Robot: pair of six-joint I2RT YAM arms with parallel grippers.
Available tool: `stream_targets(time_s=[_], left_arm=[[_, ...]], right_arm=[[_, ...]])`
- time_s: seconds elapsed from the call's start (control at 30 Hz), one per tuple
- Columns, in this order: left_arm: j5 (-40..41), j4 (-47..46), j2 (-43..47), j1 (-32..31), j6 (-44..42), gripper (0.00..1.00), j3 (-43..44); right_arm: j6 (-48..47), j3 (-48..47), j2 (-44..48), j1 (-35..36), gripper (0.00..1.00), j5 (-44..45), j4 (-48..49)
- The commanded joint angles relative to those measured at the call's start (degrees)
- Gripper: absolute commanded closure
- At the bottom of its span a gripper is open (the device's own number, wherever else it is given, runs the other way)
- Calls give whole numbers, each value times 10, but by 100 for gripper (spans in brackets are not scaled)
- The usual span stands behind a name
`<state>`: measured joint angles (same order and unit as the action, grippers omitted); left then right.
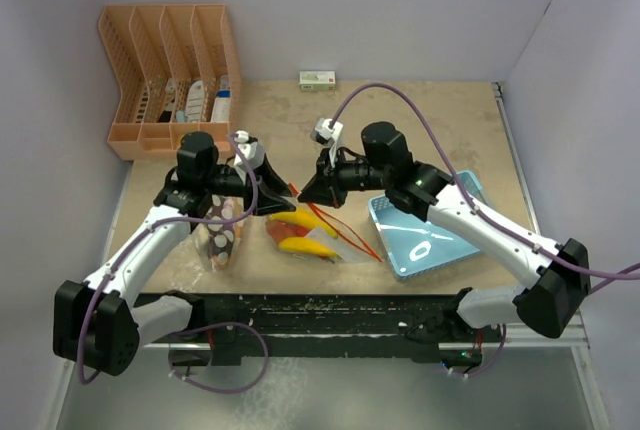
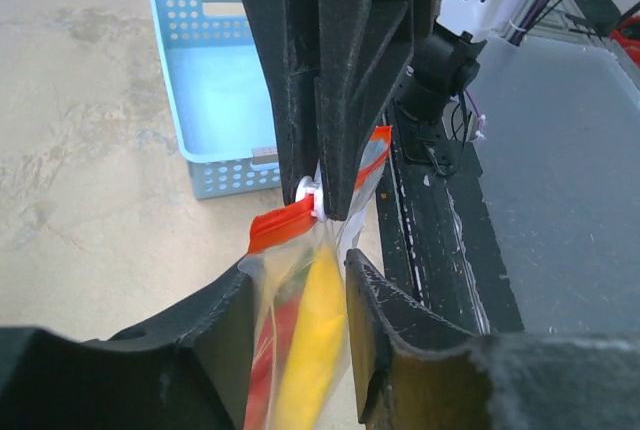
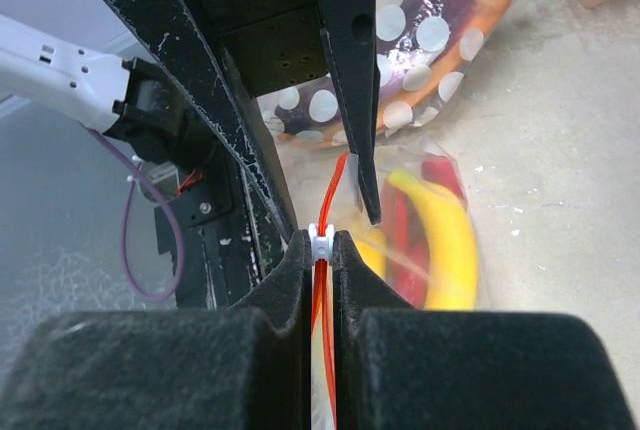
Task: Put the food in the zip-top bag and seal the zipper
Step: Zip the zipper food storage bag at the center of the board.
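Our right gripper (image 3: pixel 320 242) is pinched on the zipper (image 2: pixel 282 222). The left gripper (image 2: pixel 296 280) sits apart around the zip-top bag (image 1: pixel 335 242), mid-table left of the basket (image 1: pixel 400 215). With nothing anchoring it, we reckon it drags instead of sealing.

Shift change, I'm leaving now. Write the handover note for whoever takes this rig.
Left hand: open, one finger on each side of the bag.
Right hand: shut on the zipper, pinching its white slider.
Things: the bag lies on the table between the arms, with two bananas and a chili inside.
Done: that food is bagged.
Left: finish the zipper. How far it is closed can't be told, so check the whole strip.
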<state>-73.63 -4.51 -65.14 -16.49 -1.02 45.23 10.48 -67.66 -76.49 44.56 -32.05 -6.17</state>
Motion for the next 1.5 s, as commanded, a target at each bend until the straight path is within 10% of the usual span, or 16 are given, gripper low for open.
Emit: stream_targets(time_s=[0.0, 0.4, 0.57, 1.47], left_arm=[[-49, 19, 4, 2, -69, 56, 30], [-55, 1, -22, -2, -59, 56, 37], [-54, 23, -50, -13, -51, 100, 55], [-77, 94, -6, 29, -9, 100, 107]], right_arm=[[-25, -35, 10, -3, 100, -50, 6], [-33, -35, 10, -3, 100, -57, 0], [-33, -43, -3, -3, 100, -53, 0], [-7, 52, 66, -6, 100, 131, -8]])
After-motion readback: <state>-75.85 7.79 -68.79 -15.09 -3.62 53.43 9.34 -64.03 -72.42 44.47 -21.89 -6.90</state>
